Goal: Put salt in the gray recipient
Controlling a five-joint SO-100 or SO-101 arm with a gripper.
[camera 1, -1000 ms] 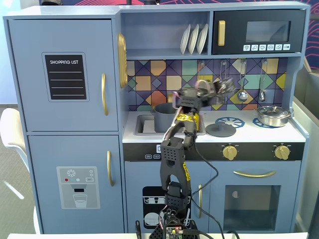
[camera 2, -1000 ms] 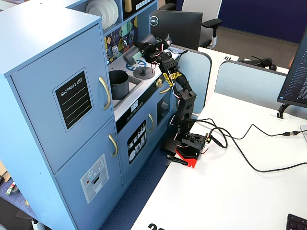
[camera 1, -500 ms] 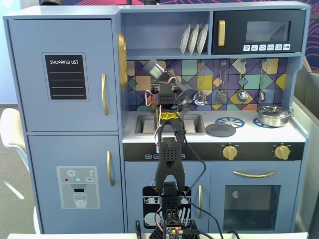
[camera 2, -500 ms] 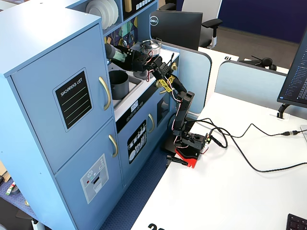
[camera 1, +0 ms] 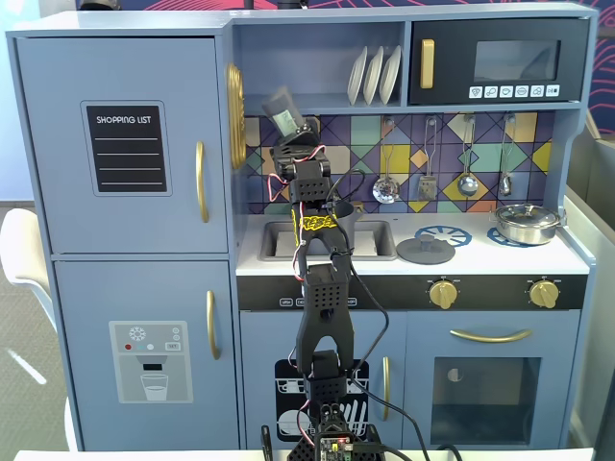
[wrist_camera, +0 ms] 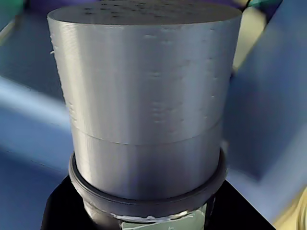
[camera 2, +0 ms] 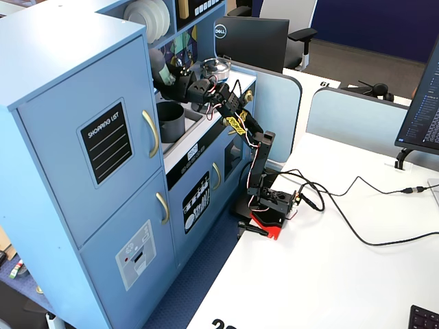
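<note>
- Your gray recipient (camera 2: 170, 120) sits in the sink at the upper middle of a fixed view; its inside cannot be made out.
- In the other fixed view only its rim (camera 1: 343, 210) peeks out right of the arm.
- The salt (camera 1: 283, 111) is in the air at upper centre, long axis tilted, free end up and to the left.
- Your claw (camera 1: 291, 134) pinches the salt.
- The wrist view fills with the salt's cap (wrist_camera: 144, 96).
- A lid (camera 1: 426, 251) lies on the worktop.

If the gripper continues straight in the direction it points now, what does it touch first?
The gripper, shut on the salt, points up and left in a fixed view, toward the cabinet wall beside the fridge. Probably that wall comes first, salt leading, but depth is unclear.
</note>
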